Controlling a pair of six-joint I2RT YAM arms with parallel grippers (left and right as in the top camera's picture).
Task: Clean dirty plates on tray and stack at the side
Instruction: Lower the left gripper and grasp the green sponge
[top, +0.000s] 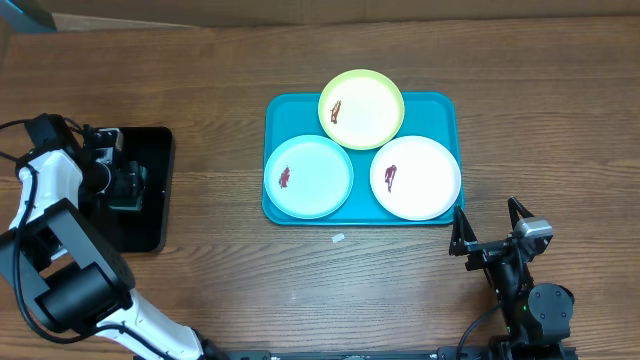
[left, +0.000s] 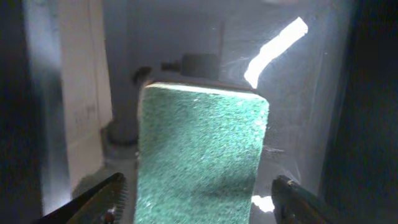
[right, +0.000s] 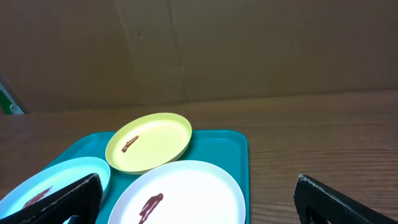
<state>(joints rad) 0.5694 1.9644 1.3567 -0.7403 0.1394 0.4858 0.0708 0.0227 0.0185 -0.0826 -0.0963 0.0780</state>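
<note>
Wood-grain table (top: 220, 60), brown panel (right: 249, 43) behind. Turquoise tray (top: 432, 105) mid-table holds smeared yellow-green plate (top: 361, 108), bluish plate (top: 310, 177), white plate (top: 416, 177). Left gripper (left: 202, 196) fingers apart astride green scouring pad (left: 199, 143) over black tray (top: 150, 215); right gripper (top: 486, 212) spread, near tray's right corner

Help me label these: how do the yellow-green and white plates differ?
Colour: the yellow-green plate is pale lime, the white plate plain white. Place: the yellow-green plate sits at the far edge of the tray, the white plate in its near right corner. Both are round, shallow, smeared reddish-brown.
</note>
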